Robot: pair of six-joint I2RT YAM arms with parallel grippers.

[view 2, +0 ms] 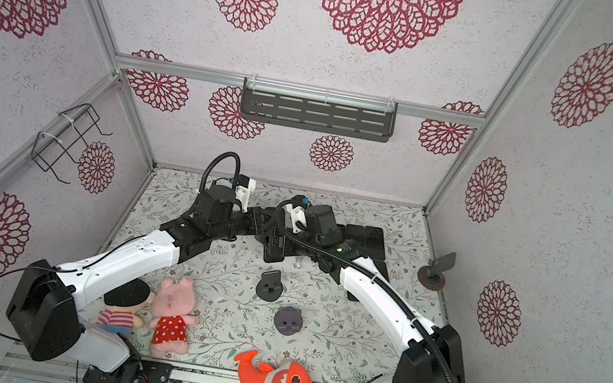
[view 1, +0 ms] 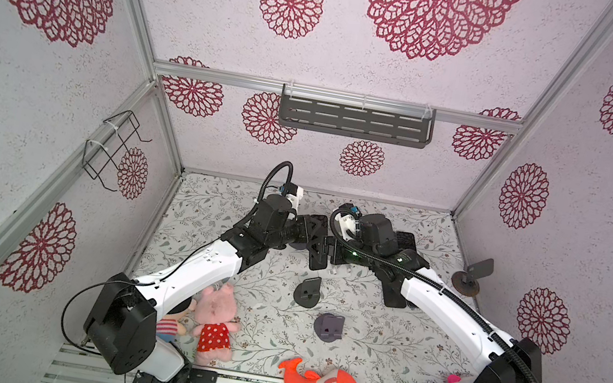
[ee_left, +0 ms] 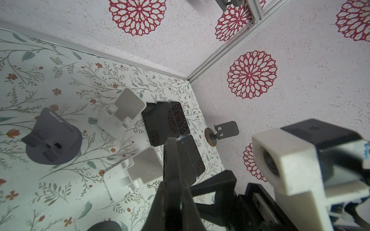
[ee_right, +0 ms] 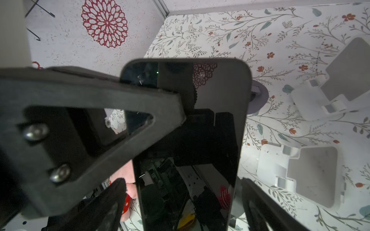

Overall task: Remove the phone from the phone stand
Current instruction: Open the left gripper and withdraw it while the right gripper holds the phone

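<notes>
Floral worktop (view 1: 264, 333) in a top view: arms meet mid-scene. Left wrist view: left pincer (ee_left: 172, 152) clamped shut, white stands (ee_left: 128, 112) beyond it bare. Right wrist view: it grips the phone (ee_right: 216, 120) (removal looks done; setting down remains), long axis running out between the right pincer's (ee_right: 183, 182) wide, untouching jaws, screen toward that wrist.

The glossy black flat phone (ee_right: 216, 124) mirrors crimson rosettes; beside it, a white plastic stand (ee_right: 270, 160) on the white, green-sprigged, red-blossomed table (ee_right: 220, 30).

Both arms are reaching inward, their wrists nearly meeting. The left gripper (ee_left: 172, 144) is pinching the phone (ee_right: 216, 100) by its edge, and the right gripper (ee_right: 182, 186) is straddling it, jaws spread wide.
</notes>
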